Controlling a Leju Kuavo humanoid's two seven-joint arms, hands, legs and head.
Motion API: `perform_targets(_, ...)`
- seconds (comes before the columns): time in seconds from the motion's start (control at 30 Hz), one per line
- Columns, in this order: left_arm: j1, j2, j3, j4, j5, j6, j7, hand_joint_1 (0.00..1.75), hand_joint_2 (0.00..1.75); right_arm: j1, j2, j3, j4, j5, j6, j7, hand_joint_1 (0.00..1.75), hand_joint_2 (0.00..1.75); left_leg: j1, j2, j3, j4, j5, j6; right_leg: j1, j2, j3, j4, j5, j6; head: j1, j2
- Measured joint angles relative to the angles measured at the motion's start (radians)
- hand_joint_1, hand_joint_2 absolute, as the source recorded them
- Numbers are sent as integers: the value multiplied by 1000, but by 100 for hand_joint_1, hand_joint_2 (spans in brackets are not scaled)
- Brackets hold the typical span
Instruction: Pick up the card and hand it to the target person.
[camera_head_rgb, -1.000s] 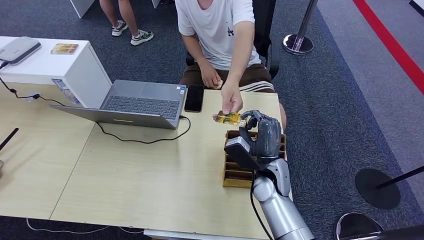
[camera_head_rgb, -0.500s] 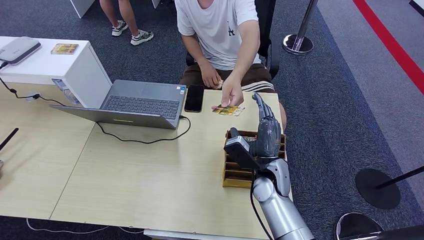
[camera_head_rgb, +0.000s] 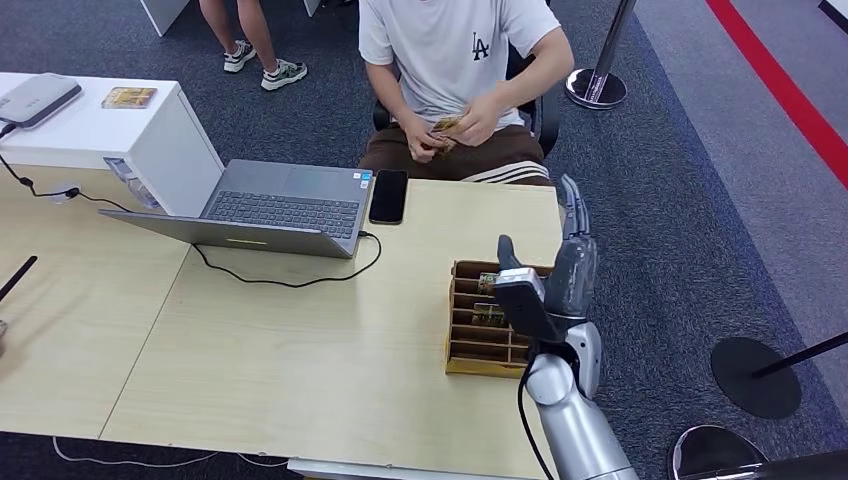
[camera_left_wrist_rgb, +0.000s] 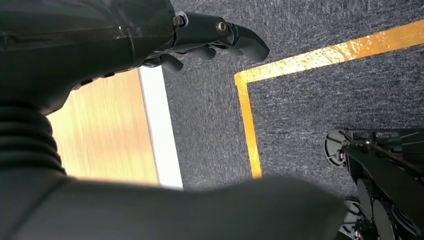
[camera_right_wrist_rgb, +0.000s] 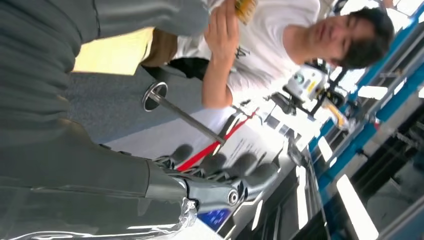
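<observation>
Now the card (camera_head_rgb: 446, 125) has left the desk (camera_head_rgb: 300, 340) for the seated person's (camera_head_rgb: 455, 50) lap, while the right hand (camera_head_rgb: 565, 275) has drawn back, fingers (camera_head_rgb: 572, 200) spread and empty

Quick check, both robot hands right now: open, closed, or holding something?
Left robot hand: fingers extended, holding nothing; open.
Right robot hand: open, fingers extended, empty; the person holds the card.
</observation>
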Motion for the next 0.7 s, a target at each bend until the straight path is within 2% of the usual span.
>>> perform_targets(0.07,0,-1,7,0,2,2,0,0,0,24,-12,-37,-59,-36,-3,-10,134,175,0,0,0,0,0,0,0,0,0,0,0,0,0,0)
perform_targets(0.13,1,-2,15,0,2,2,0,0,0,48,-24,-83,-115,-75,-3,-23,131,175,0,0,0,0,0,0,0,0,0,0,0,0,0,0)
perform_targets(0.23,1,-3,23,0,0,3,0,0,0,87,-37,-168,-183,-130,-1,-43,117,175,0,0,0,0,0,0,0,0,0,0,0,0,0,0)
perform_targets(0.37,1,-7,37,0,-3,7,-7,0,0,125,-47,-309,-235,-204,24,-68,78,175,0,-1,0,0,0,0,0,0,0,0,0,0,0,0)
perform_targets(0.47,1,-9,46,0,-8,12,-10,0,0,144,-53,-433,-239,-283,63,-86,74,175,0,-1,0,0,0,0,0,-1,0,0,0,0,0,0)
perform_targets(0.53,1,-10,50,0,-12,13,-8,0,0,151,-60,-525,-224,-344,92,-100,66,175,0,-1,0,0,0,0,0,-2,0,0,0,0,0,0)
perform_targets(0.57,1,-10,52,0,-15,13,-6,0,0,152,-66,-573,-208,-378,107,-109,57,175,0,-1,0,0,0,1,0,-2,0,0,0,0,0,0)
perform_targets(0.67,1,-11,59,0,-26,13,-2,0,0,151,-95,-720,-123,-470,150,-139,16,175,-1,-2,0,0,-1,1,0,-2,0,-1,0,0,0,0)
perform_targets(0.7,1,-11,60,0,-28,13,-2,0,0,151,-100,-743,-105,-481,156,-143,8,175,-1,-2,-1,0,-1,1,0,-2,0,-1,0,0,0,0)
